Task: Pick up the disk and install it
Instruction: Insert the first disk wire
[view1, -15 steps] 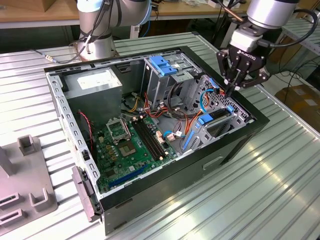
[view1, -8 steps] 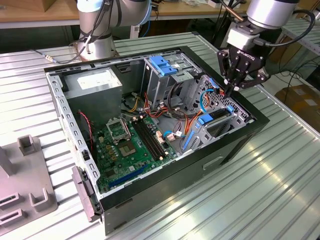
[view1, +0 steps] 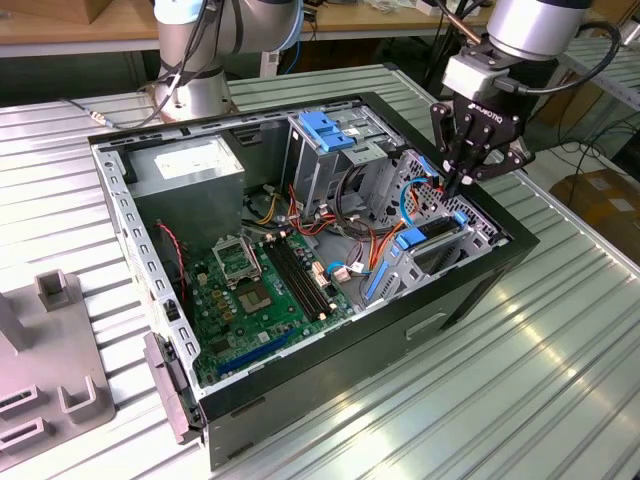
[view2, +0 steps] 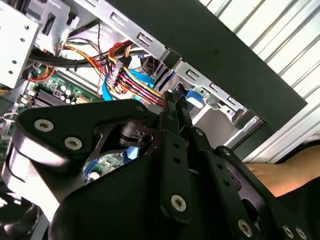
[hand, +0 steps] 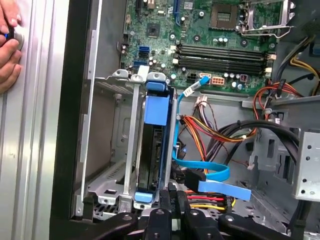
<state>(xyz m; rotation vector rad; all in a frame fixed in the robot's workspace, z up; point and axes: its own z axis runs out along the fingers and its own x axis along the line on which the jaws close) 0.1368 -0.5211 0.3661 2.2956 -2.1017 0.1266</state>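
Sitting edge-up in its bay, the disk (blue-bracketed) lies just beside the gripper.

I see the disk standing on edge in its bay inside the computer case, my gripper just above it.

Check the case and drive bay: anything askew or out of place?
A person's hand grips something beside the computer case, near the gripper. The disk sits straight in its bay; loose cables lie alongside.
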